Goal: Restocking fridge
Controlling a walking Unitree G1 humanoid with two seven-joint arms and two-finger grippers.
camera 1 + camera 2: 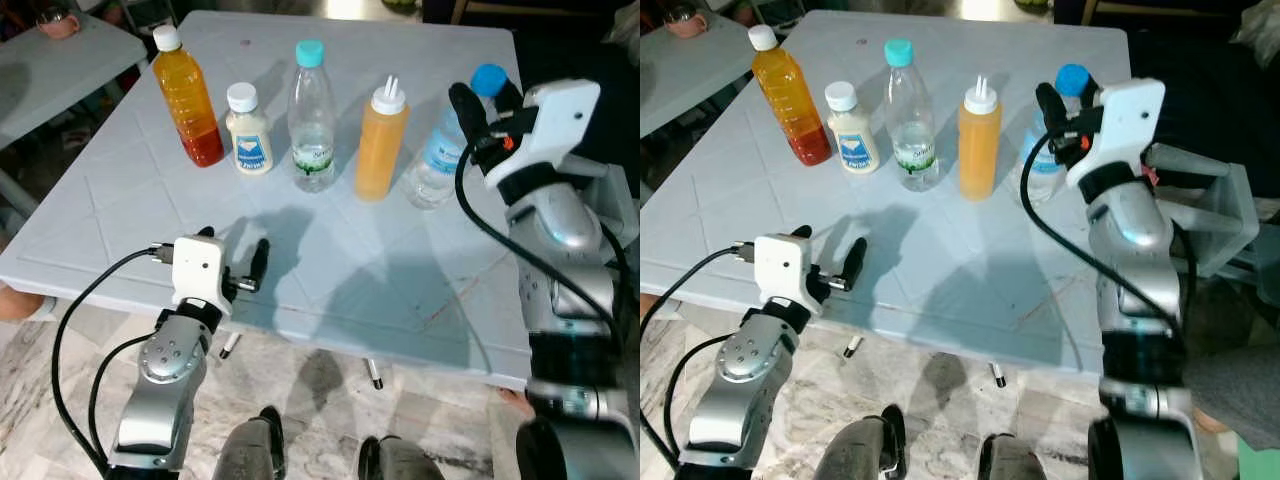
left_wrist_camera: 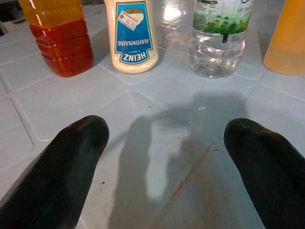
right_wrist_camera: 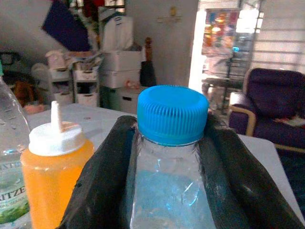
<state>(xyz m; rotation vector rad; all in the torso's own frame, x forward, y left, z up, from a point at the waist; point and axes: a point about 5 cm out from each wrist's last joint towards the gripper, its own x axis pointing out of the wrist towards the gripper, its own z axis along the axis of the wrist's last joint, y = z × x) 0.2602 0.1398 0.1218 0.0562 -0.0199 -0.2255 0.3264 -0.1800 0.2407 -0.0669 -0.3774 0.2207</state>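
Observation:
Five bottles stand in a row on the pale blue table: an orange juice bottle, a Heinz mayonnaise bottle, a teal-capped water bottle, an orange squeeze bottle and a blue-capped water bottle. My right gripper is shut on the blue-capped water bottle just below its cap, one black finger on each side; the bottle stands on the table. My left gripper hovers low over the table's near edge, open and holding nothing, its fingertips pointing toward the mayonnaise bottle.
A second pale table with a pink cup stands at the far left. A white frame sits right of the table beside my right arm. Bare tabletop lies between the bottle row and the near edge; marble floor below.

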